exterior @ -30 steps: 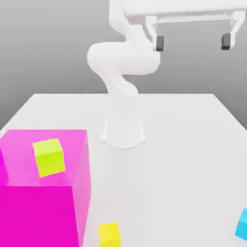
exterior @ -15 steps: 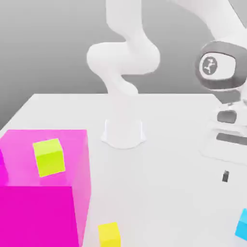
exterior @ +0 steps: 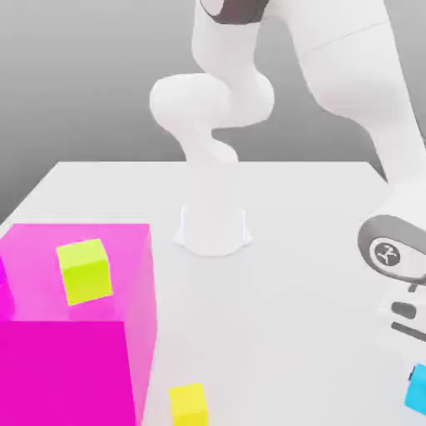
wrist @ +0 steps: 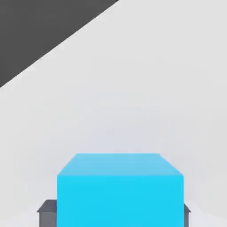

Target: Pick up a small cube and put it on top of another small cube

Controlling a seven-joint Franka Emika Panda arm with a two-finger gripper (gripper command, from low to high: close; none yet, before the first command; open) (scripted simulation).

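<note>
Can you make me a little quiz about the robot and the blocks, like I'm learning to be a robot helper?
1. Which cube sits between the gripper's fingers: blue, yellow or lime?
2. True or false: the lime cube rests on top of the big pink block.
3. Fill in the gap: in the exterior view, the small cube nearest the pink block's right side, down on the table, is ____.

Key:
1. Blue: the gripper has a finger at each side of the blue cube.
2. True: the lime cube is up on the pink block.
3. Yellow: the yellow cube.
</note>
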